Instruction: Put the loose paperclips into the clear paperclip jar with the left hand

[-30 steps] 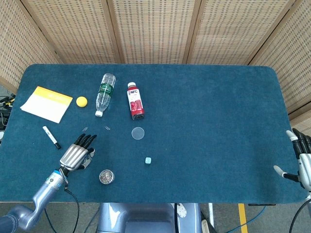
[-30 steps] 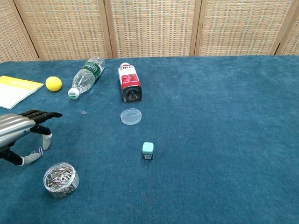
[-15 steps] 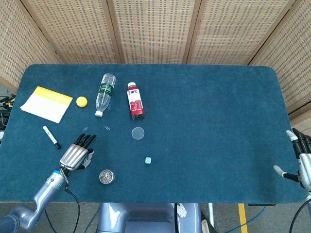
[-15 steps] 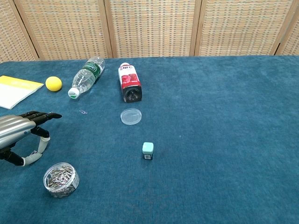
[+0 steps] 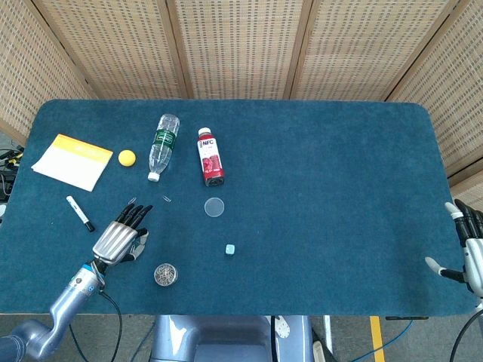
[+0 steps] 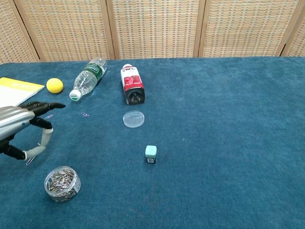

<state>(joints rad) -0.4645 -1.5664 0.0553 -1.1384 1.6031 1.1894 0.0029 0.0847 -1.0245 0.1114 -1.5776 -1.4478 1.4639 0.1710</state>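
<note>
The clear paperclip jar (image 6: 62, 183), also seen as jar (image 5: 164, 274), stands lidless near the front edge with several clips inside. My left hand (image 6: 21, 130) hovers just left of and beyond it, its finger and thumb curved toward each other with their tips touching. One loose paperclip (image 6: 30, 160) lies right under the thumb tip; I see no grip on it. Two more loose clips lie further back: a paperclip (image 6: 85, 114) and another (image 6: 49, 116). My left hand (image 5: 121, 235) points away from me. At the table's right edge, my right hand (image 5: 468, 253) is open and holds nothing.
The jar's clear lid (image 6: 133, 119) lies mid-table. Behind it lie a red juice bottle (image 6: 131, 83) and a water bottle (image 6: 88, 78). A yellow ball (image 6: 55, 85), a yellow notepad (image 5: 73, 161) and a marker (image 5: 79, 213) are at the left. A small teal cube (image 6: 151, 153) sits centre.
My left hand has risen and shifted a little forward and left. The paperclip near its thumb now shows lower and further left. The right hand has not moved.
</note>
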